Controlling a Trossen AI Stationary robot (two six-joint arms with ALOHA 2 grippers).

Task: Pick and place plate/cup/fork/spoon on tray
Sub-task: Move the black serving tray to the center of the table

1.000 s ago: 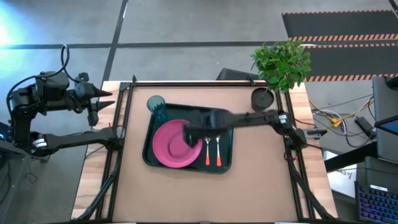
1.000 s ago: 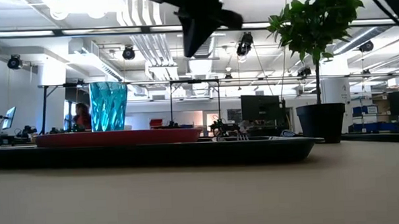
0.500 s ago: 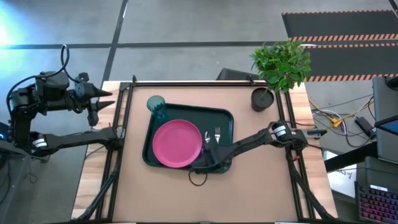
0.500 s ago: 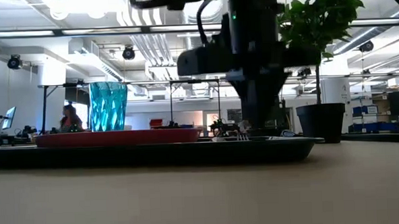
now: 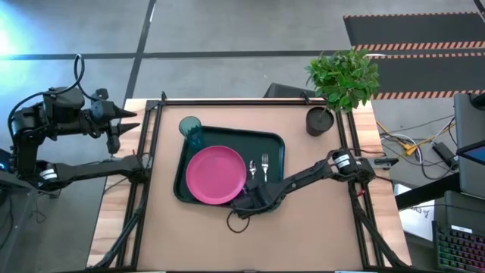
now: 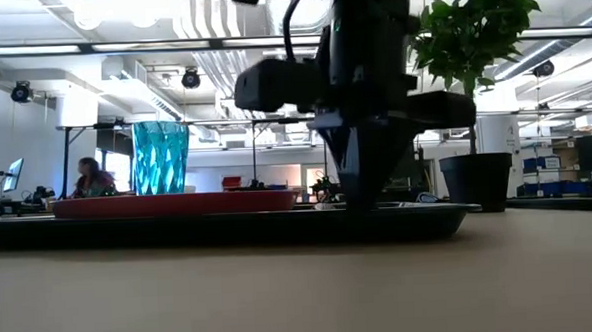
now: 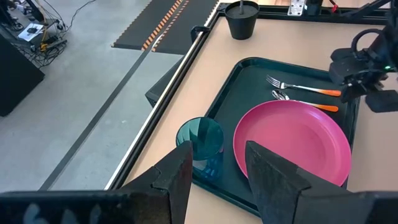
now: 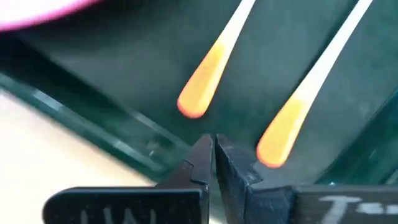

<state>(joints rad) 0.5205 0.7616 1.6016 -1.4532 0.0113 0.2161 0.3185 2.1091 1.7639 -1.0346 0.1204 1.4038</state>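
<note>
**Withdrawn toward tray's near edge since half a second ago**

Right gripper (image 8: 214, 163): fingers pressed shut, empty, low over tray (image 5: 274, 140) rim beside fork (image 5: 264, 164) and spoon (image 5: 252, 167) handles. Plate (image 5: 216, 175), cup (image 5: 189, 129) also on tray. Left gripper (image 7: 217, 174): parked off worktop, fingers apart. Risk: low retreat clipping rim, scattering cutlery.

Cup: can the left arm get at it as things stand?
Probably yes. The cup stands at the tray corner nearest the left gripper, jaws open, nothing between. The right gripper is over the tray's opposite edge, by the handles.
</note>
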